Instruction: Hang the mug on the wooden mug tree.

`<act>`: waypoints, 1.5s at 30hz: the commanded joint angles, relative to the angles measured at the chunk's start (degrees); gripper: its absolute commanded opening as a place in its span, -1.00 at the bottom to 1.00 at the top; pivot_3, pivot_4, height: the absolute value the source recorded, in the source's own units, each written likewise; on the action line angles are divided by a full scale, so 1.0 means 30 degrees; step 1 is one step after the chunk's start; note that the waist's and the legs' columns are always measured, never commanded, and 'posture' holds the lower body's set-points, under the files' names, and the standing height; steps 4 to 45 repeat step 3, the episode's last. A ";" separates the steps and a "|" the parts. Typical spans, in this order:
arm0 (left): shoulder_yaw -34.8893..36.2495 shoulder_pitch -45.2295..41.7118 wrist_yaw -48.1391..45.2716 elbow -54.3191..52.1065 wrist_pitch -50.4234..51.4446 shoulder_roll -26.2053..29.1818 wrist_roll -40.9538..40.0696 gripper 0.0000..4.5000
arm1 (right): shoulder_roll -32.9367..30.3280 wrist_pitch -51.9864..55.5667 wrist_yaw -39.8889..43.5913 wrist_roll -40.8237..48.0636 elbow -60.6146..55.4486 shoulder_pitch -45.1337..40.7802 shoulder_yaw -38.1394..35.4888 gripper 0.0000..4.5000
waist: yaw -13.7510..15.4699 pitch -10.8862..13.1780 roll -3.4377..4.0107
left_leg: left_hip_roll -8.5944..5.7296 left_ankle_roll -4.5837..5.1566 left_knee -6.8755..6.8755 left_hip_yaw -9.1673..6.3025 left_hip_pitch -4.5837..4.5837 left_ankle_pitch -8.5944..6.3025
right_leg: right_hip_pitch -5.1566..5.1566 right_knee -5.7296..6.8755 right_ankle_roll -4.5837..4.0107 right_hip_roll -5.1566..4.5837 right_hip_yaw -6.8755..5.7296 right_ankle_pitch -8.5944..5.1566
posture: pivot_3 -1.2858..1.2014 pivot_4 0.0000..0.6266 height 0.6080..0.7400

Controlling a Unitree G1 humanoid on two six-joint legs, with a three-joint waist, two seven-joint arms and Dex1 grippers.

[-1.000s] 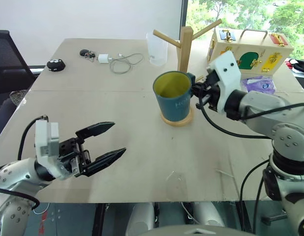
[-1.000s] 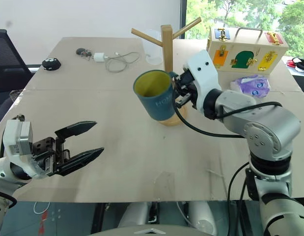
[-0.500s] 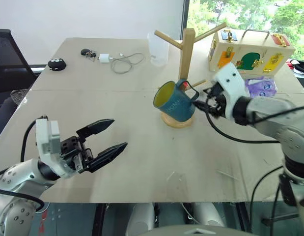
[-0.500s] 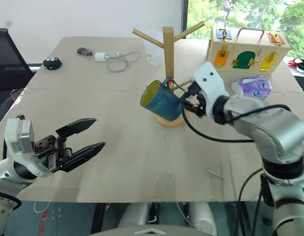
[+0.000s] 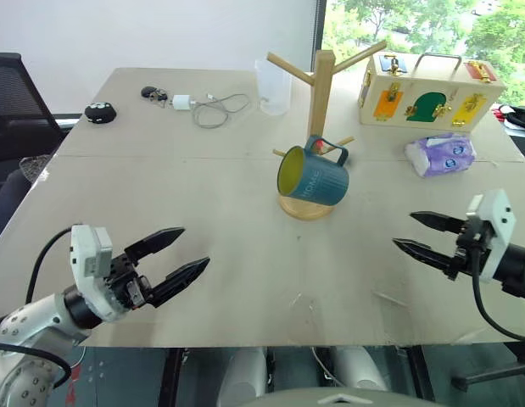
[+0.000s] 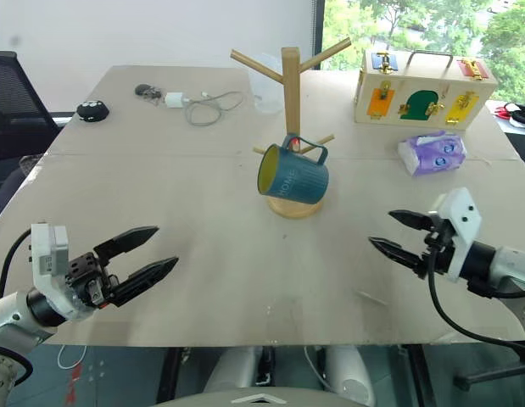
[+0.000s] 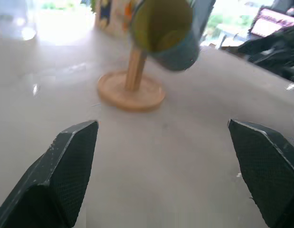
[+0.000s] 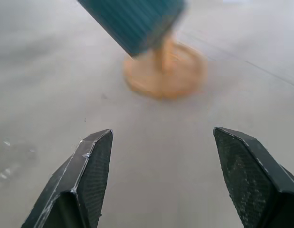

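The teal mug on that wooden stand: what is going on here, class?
The teal-blue ceramic mug with a yellow inside hangs tilted by its loop handle from a low peg of the light-wood mug tree, its mouth facing the robot's left. Nothing holds it. The right gripper is open and empty above the table's near right part, apart from the tree. The left gripper is open and empty over the near left part of the pale table.

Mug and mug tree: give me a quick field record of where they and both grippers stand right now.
mug: hanging by its handle on a lower peg, tilted, yellow opening facing left
wooden mug tree: upright on the table
left gripper: jaws open, empty, over the table's near left
right gripper: jaws open, empty, apart from the mug
task: mug looks hung
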 commanded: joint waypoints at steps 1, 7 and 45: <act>-0.0051 0.0690 0.0285 0.0269 -0.0038 0.0344 0.1401 1.00 | 0.0021 -0.2805 0.1061 -0.1491 0.1672 0.2015 -0.1710 0.50 | 0.0085 -0.0012 -0.0022 | -0.0001 0.0000 0.0004 -0.0014 0.0049 -0.0001 | 0.0061 -0.0004 0.0006 0.0003 0.0000 -0.0014 | 0.03 -0.52 1.00; -0.0358 0.0600 0.0266 0.0376 0.0166 0.0503 0.1699 1.00 | 0.0012 -0.3596 0.0964 -0.2034 0.2130 0.2458 -0.1589 0.50 | 0.0103 -0.0008 -0.0022 | 0.0000 0.0004 -0.0013 0.0009 0.0139 -0.0006 | 0.0141 -0.0011 0.0006 -0.0006 0.0012 -0.0023 | 0.03 -0.52 1.00; -0.0358 0.0600 0.0266 0.0376 0.0166 0.0503 0.1699 1.00 | 0.0012 -0.3596 0.0964 -0.2034 0.2130 0.2458 -0.1589 0.50 | 0.0103 -0.0008 -0.0022 | 0.0000 0.0004 -0.0013 0.0009 0.0139 -0.0006 | 0.0141 -0.0011 0.0006 -0.0006 0.0012 -0.0023 | 0.03 -0.52 1.00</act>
